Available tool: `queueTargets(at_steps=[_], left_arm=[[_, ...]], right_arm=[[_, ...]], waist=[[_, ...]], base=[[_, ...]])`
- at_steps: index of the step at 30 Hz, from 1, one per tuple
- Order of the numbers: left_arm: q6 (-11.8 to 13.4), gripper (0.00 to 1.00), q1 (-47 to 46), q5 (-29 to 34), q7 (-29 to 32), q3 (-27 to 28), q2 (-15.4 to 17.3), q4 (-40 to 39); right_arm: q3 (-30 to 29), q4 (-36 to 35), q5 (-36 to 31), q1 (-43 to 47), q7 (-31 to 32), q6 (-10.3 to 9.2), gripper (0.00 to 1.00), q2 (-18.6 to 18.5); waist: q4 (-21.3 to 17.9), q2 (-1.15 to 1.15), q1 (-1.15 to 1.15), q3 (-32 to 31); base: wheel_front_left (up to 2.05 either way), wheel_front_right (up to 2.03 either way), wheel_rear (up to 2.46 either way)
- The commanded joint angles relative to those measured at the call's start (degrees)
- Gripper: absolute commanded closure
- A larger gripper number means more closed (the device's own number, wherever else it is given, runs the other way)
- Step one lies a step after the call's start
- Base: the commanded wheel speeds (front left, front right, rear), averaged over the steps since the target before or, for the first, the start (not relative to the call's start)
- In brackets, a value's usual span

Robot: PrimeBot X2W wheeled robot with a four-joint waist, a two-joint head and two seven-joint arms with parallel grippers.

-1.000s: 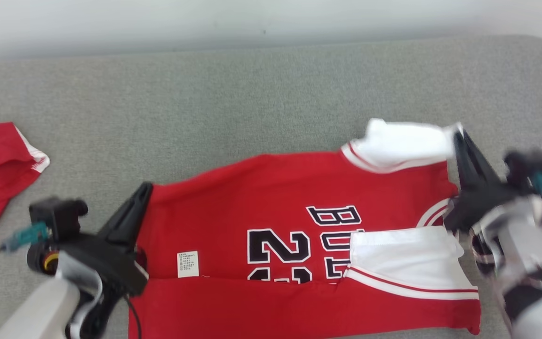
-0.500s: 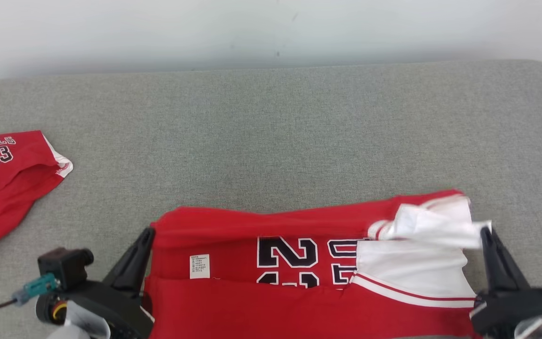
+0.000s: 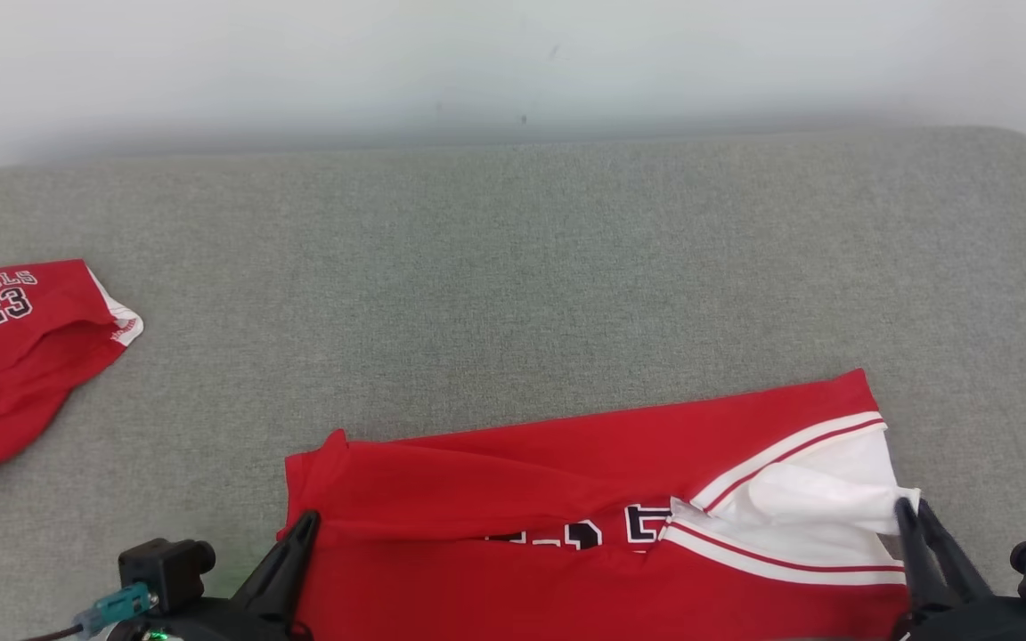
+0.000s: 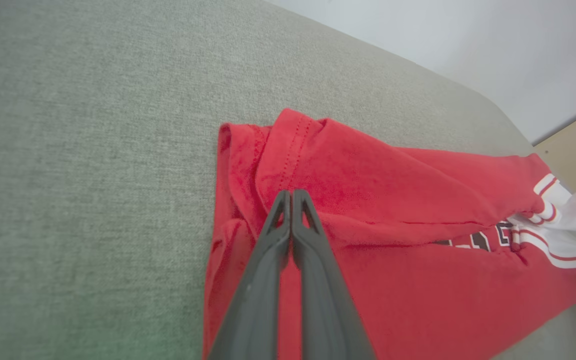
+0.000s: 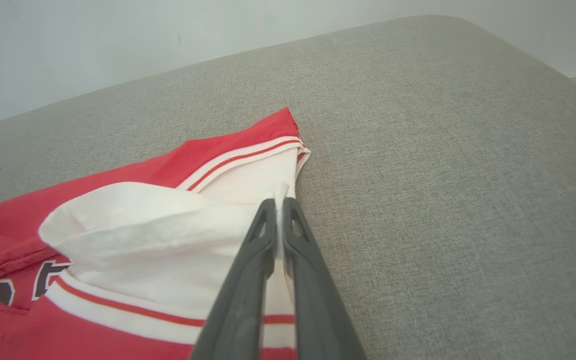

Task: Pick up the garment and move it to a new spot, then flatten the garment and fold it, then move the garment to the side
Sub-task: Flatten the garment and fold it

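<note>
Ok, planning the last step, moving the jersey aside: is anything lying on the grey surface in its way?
To the left, yes: a second red garment lies apart from the jersey at the edge of the grey surface. Rightward, nothing visible does.

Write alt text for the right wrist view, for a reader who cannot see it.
The right gripper, its two dark fingers shut, pinches the edge of a puffed-up white sleeve on a red shirt with red-and-white striped trim. The shirt lies on a grey fabric surface, with a pale wall behind.
</note>
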Motion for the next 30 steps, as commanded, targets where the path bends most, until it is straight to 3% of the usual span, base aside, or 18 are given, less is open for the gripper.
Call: queueTargets(at_steps=[1,2,6,10,15,21,30], left_arm=[[0.2,0.23,0.6,0.6,-0.6,-0.1,0.0,0.3],[0.0,0.0,0.7,0.7,-1.1,0.0,-0.4,0.5],[0.0,0.0,1.4,1.6,-3.0,1.2,-0.8,0.7],[1.6,0.0,2.3,6.8,-4.3,4.2,-1.0,-0.2],[4.5,0.0,6.7,18.3,-4.4,16.6,-5.3,-5.5],[3.5,0.0,12.4,33.0,-4.4,27.6,-11.6,-9.7],[-0.4,0.0,16.3,43.2,-4.4,39.1,-19.6,-10.1]], right_arm=[[-0.2,0.0,0.2,0.6,-0.3,-0.14,0.0,0.1],[-0.3,0.0,0.3,0.7,-0.4,-0.14,0.0,-0.2],[-0.6,-0.5,1.8,1.0,-0.6,-0.13,0.0,-1.0],[-1.0,-0.4,2.2,0.8,0.0,-0.14,0.0,-2.2],[-1.7,2.5,0.6,-1.0,2.6,-0.14,0.0,-3.1],[-1.1,7.6,-1.0,-3.5,5.8,-0.14,0.0,-3.2],[0.8,15.8,-2.8,-6.0,7.4,-0.14,0.0,-3.2]], waist=[[0.3,0.01,0.0,-0.5],[0.4,0.01,0.0,-0.9],[0.7,0.01,0.0,-1.9],[1.3,0.01,0.0,-2.8],[2.2,0.01,0.0,-3.5],[3.8,0.01,0.0,-4.3],[5.5,0.01,0.0,-4.1]], base=[[0.0,0.0,0.0],[0.0,0.0,0.0],[0.0,0.0,0.0],[0.0,0.0,0.0],[0.0,0.0,0.0],[0.0,0.0,0.0],[0.0,0.0,0.0]])
